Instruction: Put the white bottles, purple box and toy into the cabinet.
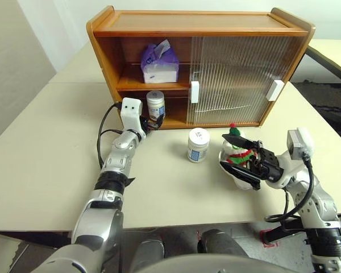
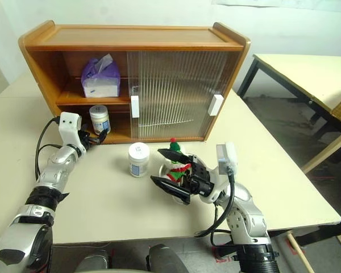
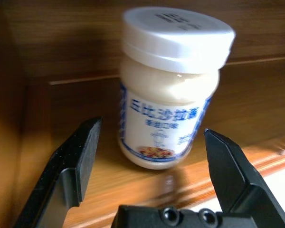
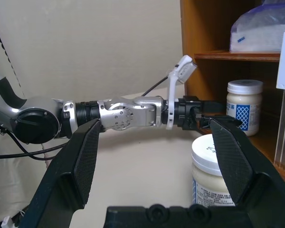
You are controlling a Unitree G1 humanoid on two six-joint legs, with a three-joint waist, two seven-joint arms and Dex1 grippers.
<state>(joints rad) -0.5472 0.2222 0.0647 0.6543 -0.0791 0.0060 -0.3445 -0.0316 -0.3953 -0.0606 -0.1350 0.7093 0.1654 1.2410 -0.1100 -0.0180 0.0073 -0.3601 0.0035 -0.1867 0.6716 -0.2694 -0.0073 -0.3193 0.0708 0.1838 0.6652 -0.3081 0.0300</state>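
Left hand [image 1: 154,121] spread wide at one white bottle [image 1: 155,105] on cabinet's [image 1: 199,68] lower shelf. Purple box [image 1: 159,63] at 12 o'clock above. Second bottle [image 1: 198,144] on surface [image 1: 40,165]; toy [image 1: 237,149] at its 3 o'clock, beside wide-open right hand [image 1: 239,158].

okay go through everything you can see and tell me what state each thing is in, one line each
Cabinet: left side open, ribbed doors slid to the right.
Purple box: on the upper shelf.
White bottle: upright on the lower shelf, released.
Second white bottle: upright on the table, lid on.
Toy: upright on the table.
Left gripper: fingers open, empty.
Right gripper: fingers open, empty, beside the toy.
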